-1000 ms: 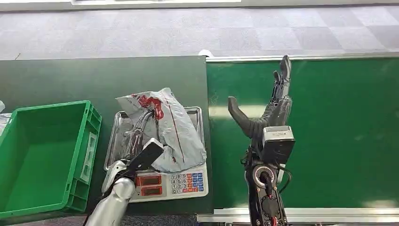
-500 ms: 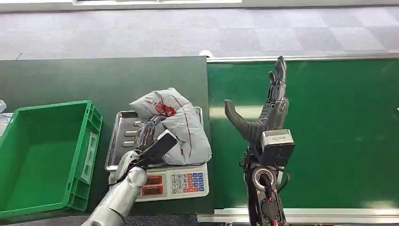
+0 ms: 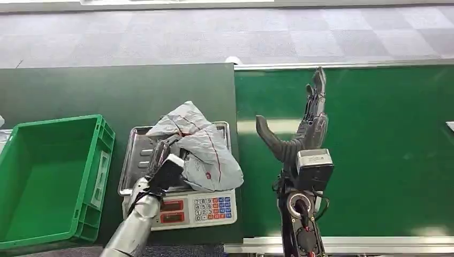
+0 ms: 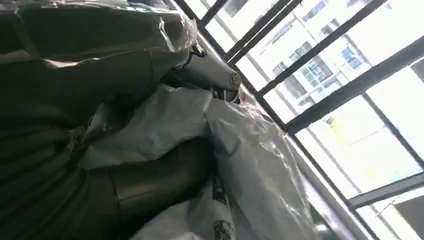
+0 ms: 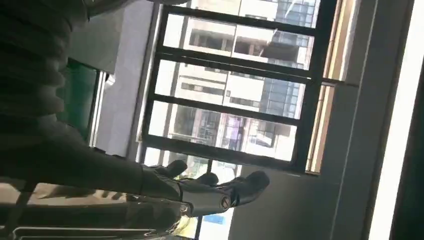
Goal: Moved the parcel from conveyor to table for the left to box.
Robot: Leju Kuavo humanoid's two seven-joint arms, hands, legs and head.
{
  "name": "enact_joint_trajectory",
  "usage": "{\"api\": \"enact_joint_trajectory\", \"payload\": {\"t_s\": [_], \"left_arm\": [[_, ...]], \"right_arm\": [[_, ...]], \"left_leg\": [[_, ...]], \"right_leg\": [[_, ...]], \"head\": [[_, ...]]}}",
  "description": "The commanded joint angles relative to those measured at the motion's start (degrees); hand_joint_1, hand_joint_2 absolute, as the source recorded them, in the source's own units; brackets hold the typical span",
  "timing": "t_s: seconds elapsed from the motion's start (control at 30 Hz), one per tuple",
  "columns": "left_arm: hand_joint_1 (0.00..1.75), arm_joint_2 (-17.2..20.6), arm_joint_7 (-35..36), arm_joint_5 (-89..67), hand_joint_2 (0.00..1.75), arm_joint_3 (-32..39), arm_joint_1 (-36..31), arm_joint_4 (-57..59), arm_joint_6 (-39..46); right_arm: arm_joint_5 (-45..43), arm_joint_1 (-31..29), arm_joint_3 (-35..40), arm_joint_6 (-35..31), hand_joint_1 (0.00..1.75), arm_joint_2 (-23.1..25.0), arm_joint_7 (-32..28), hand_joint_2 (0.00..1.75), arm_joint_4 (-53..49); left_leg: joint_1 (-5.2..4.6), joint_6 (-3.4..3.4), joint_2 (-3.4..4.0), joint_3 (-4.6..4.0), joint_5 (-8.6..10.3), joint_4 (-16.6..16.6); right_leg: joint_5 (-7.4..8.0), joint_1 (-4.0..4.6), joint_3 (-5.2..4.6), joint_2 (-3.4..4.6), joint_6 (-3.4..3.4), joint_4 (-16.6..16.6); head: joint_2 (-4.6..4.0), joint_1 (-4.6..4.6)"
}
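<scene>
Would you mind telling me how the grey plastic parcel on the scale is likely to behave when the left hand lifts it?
The grey plastic parcel looks floppy: its film is creased and peaked, so it will probably sag around the left hand gripping it. The glossy wrap seen in the left wrist view may be slippery. It seems light for its bulk, though the scale readout is unreadable.

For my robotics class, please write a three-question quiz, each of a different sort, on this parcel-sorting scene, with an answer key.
1. True or false: the crumpled grey plastic parcel lies inside the green plastic crate.
2. Multiple choice: the left hand is (a) holding the parcel, (b) pressing the scale's keypad, (c) resting in the crate.
3. Fill in: the right hand is held with fingers spread above the green ____.

Key
1. False: it sits on the steel tray of the weighing scale.
2. a
3. conveyor belt
</scene>
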Motion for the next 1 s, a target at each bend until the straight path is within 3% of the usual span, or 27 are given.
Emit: {"api": "enact_joint_trajectory", "payload": {"t_s": [0.03,0.17,0.23,0.27,0.33,0.4,0.57,0.7,0.9,1.0], "left_arm": [[1.69,0.38,0.38,0.83,1.75,-0.86,3.40,-9.62,-0.45],[1.75,-0.04,-1.36,2.72,1.75,-0.23,3.68,-10.28,1.10],[1.75,0.19,-4.51,6.02,1.75,-0.70,6.78,-18.22,3.89],[1.75,0.17,-6.26,7.65,1.75,-0.59,8.79,-23.47,6.65],[1.73,0.46,-9.64,1.77,1.75,-0.35,13.24,-34.25,21.60],[1.73,3.00,-10.63,0.74,1.75,-2.19,16.41,-41.92,29.19],[1.75,2.40,-12.05,-1.09,1.75,3.20,17.18,-52.72,30.49],[1.75,2.29,-12.05,0.99,1.75,7.65,15.81,-53.36,30.49],[1.75,8.70,-12.05,12.49,1.75,19.24,13.51,-45.29,30.49],[1.73,9.78,-11.38,13.90,1.75,22.78,12.34,-39.96,30.49]], "right_arm": [[0.13,-0.07,0.20,-0.38,0.00,0.56,-0.22,1.75,3.40],[2.14,-0.21,0.91,-0.48,0.00,0.12,0.47,1.75,4.03],[4.96,-0.02,0.88,0.62,0.00,-0.14,2.01,1.75,7.87],[6.09,0.03,0.07,0.64,0.00,-0.08,2.42,1.75,11.02],[5.60,0.14,-2.67,1.20,0.00,-0.04,0.91,1.75,18.69],[3.37,0.30,-5.47,0.12,0.00,-0.35,-2.07,1.75,25.21],[0.94,0.88,-6.98,0.86,0.00,-0.22,-5.59,1.75,30.01],[2.16,0.50,-6.41,1.01,0.00,0.54,-3.77,1.75,30.85],[1.24,-1.22,-6.90,0.83,0.00,0.18,-4.97,1.75,35.12],[1.05,-1.20,-6.77,1.07,0.00,0.14,-5.10,1.75,35.50]], "left_leg": [[0.01,0.01,0.01,-0.02,0.00,-0.03],[0.03,0.03,0.04,0.01,0.01,-0.06],[0.04,0.03,0.05,0.02,0.01,-0.07],[0.05,0.03,0.09,0.02,-0.02,-0.04],[0.08,0.03,0.27,0.11,-0.07,-0.09],[0.10,0.01,0.34,0.14,-0.10,-0.09],[0.10,-0.04,0.14,0.09,-0.13,-0.06],[0.07,-0.04,0.13,-0.07,-0.09,-0.04],[0.03,-0.06,0.21,0.10,-0.05,-0.17],[0.03,-0.07,0.16,0.14,-0.02,-0.21]], "right_leg": [[0.01,0.01,-0.01,0.04,-0.02,-0.04],[0.05,0.04,0.01,0.10,-0.02,-0.08],[0.06,0.05,0.03,0.10,-0.01,-0.11],[0.04,0.06,0.02,0.14,-0.02,-0.09],[0.06,0.09,0.08,0.32,-0.02,-0.17],[0.03,0.11,0.12,0.39,-0.02,-0.18],[-0.07,0.11,0.09,0.22,0.00,-0.13],[-0.05,0.08,-0.07,0.20,0.00,-0.04],[0.00,0.05,0.05,0.29,-0.03,-0.12],[-0.01,0.04,0.07,0.25,-0.05,-0.12]], "head": [[0.00,0.00],[0.00,0.00],[0.00,0.00],[0.00,0.00],[0.00,0.00],[0.00,0.00],[0.00,-0.02],[0.00,0.00],[0.00,0.00],[0.00,0.00]]}}
